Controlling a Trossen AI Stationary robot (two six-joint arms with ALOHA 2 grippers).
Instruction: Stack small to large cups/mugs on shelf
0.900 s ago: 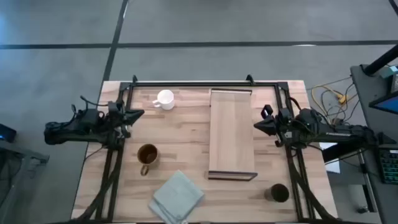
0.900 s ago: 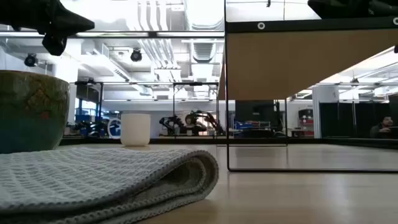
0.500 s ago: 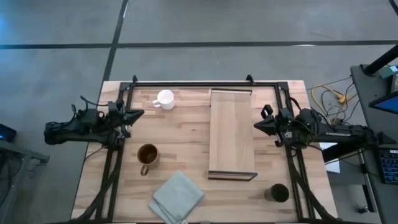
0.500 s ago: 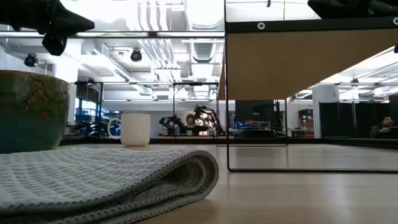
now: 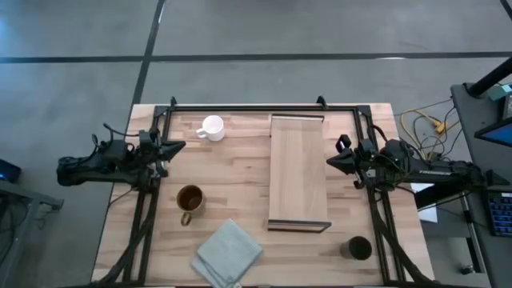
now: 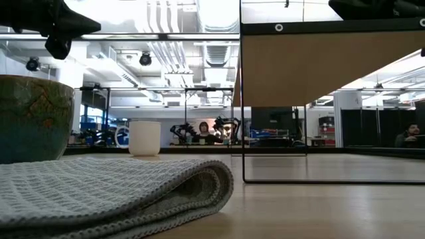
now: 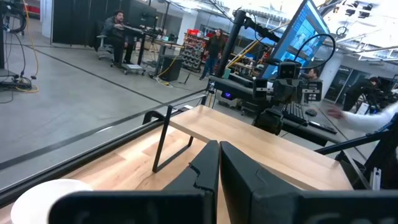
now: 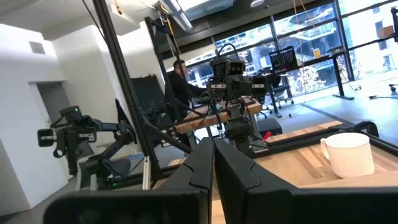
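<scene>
The white mug (image 5: 212, 127) stands on its base near the table's far edge; it also shows in the right wrist view (image 8: 347, 155) and the low view (image 6: 145, 138). The brown mug (image 5: 190, 200) with a handle stands left of centre. The dark cup (image 5: 358, 249) stands at the near right corner. The light-wood shelf (image 5: 298, 172) lies lengthwise right of centre, its dark rim at the near end. My left gripper (image 5: 181, 146) is shut, raised at the left edge. My right gripper (image 5: 330, 162) is shut, raised at the right edge. Neither touches anything.
A folded grey cloth (image 5: 228, 254) lies at the near edge, between the brown mug and the dark cup. A black metal frame (image 5: 248, 106) runs along the table's far edge and sides. People move in the room beyond the table.
</scene>
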